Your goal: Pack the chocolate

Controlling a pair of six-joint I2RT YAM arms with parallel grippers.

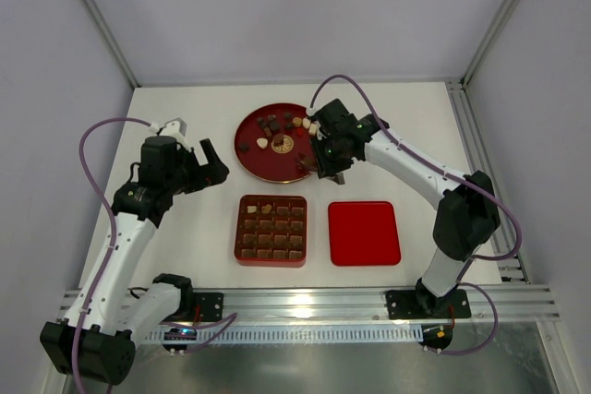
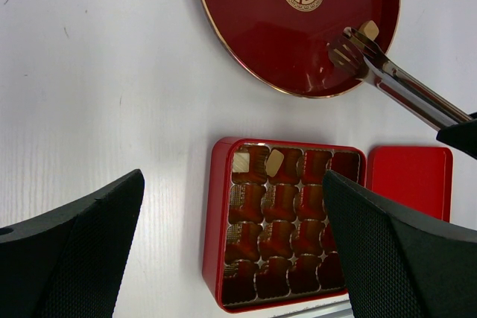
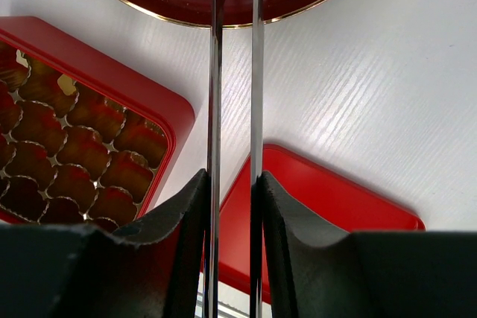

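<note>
right claw (image 3: 232, 184) is clamped on the handles of metal tongs (image 2: 402, 83), whose tips sit on the round red plate (image 2: 298, 65) against a cream piece of chocolate (image 2: 369, 29); whether that piece is pinched cannot be told. more pieces lie across the plate, and two pale ones sit in the red box (image 2: 216, 221). left claw (image 1: 214, 165) hangs fully open and empty over the desk (image 2: 112, 72). risk: a shallow pinch on the rounded piece could flick it off the plate or drop it short of the box.

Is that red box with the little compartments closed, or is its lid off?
Open. The red box shows its compartments uncovered from above, and the flat red lid lies apart, beside it.
</note>
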